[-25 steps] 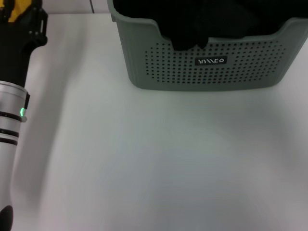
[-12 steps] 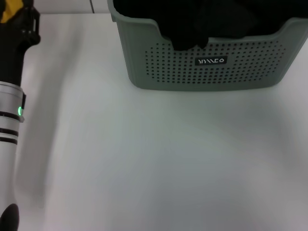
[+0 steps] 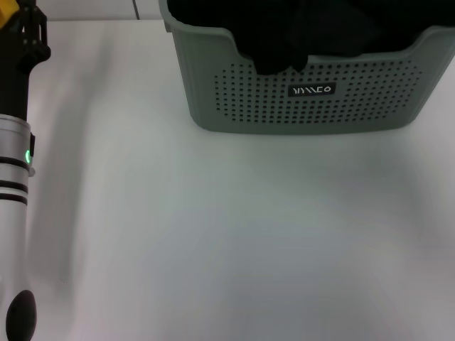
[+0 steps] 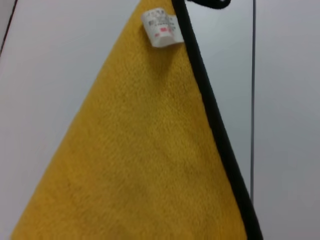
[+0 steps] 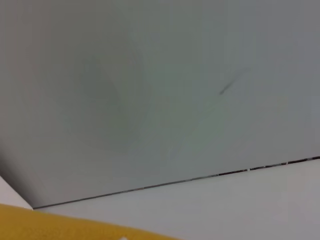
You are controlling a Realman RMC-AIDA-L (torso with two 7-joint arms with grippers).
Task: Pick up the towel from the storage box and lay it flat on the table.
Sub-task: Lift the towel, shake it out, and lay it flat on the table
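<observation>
I am carrying the bright yellow, black-edged towel (image 4: 145, 150) off the table's (image 3: 234, 241) far left corner; it is hanging free for spreading. My left hand's grip: cannot tell. The grey-green perforated storage box (image 3: 298, 106) is sitting behind.

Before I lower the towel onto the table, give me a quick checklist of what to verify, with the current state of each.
1. Towel out of the storage box: ok; it hangs in the left wrist view, yellow side and white tag showing.
2. Grip on the towel: cannot tell; no fingers show in any view.
3. Left arm away from the box: ok; it is at the table's left edge.
4. Bare table in front of the box for laying flat: ok.
5. Black cloths left in the box: ok.
6. Right gripper position: cannot tell; its wrist view shows only a pale surface and a strip of yellow.
</observation>
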